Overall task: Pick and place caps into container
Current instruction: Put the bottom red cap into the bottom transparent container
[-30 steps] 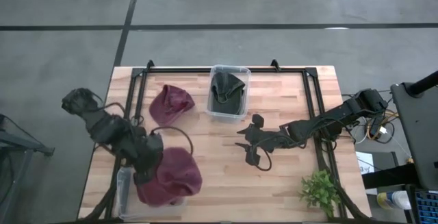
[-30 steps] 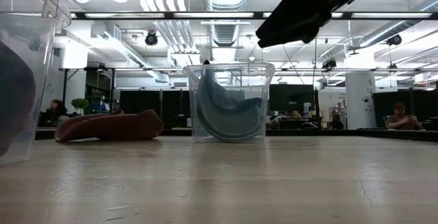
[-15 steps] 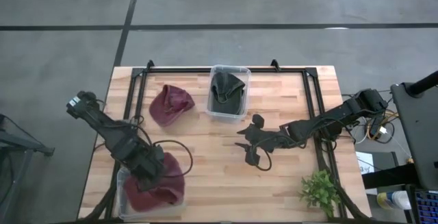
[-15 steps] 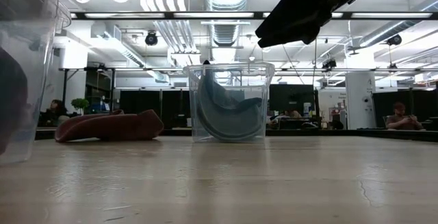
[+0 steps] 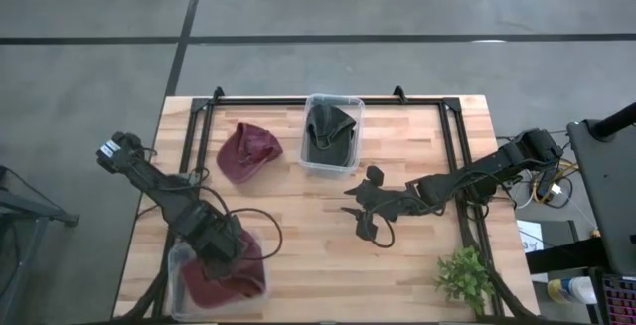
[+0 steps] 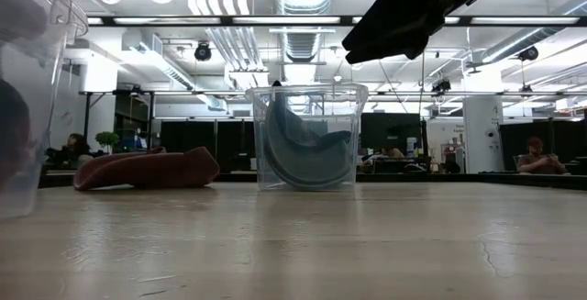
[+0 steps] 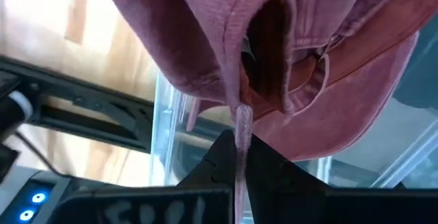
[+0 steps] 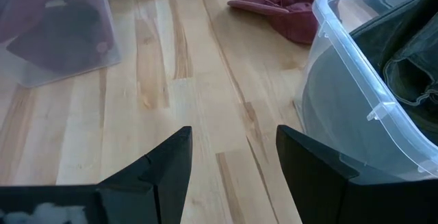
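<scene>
Wooden table point(image 5: 298, 216), seen from above. Left gripper point(image 5: 221, 250) is low over a clear bin point(image 5: 179, 265) at the table's front left corner, fingers pinched on a maroon cap point(image 5: 234, 275); in the left wrist view the cap's fabric point(image 7: 287, 59) hangs bunched over the bin's clear wall, its strap caught between the dark fingers. Most of that cap sits inside the bin, part of it spilling over the rim on the side toward the table's middle. A second maroon cap point(image 5: 248, 151) lies loose on the boards toward the back left, near the black frame rail; the low view shows it flat on the surface point(image 6: 147, 168). A second clear bin point(image 5: 333, 134) stands at the middle of the back edge with a dark olive cap point(image 5: 328, 131) curled inside it, well apart from the loose maroon one. Right gripper point(image 5: 364, 211) rests near the table's middle, toward the right, holding nothing; the right wrist view shows its fingers point(image 8: 164, 162) spread with bare wood between them. A small green plant point(image 5: 465, 275) sits at the front right corner.
</scene>
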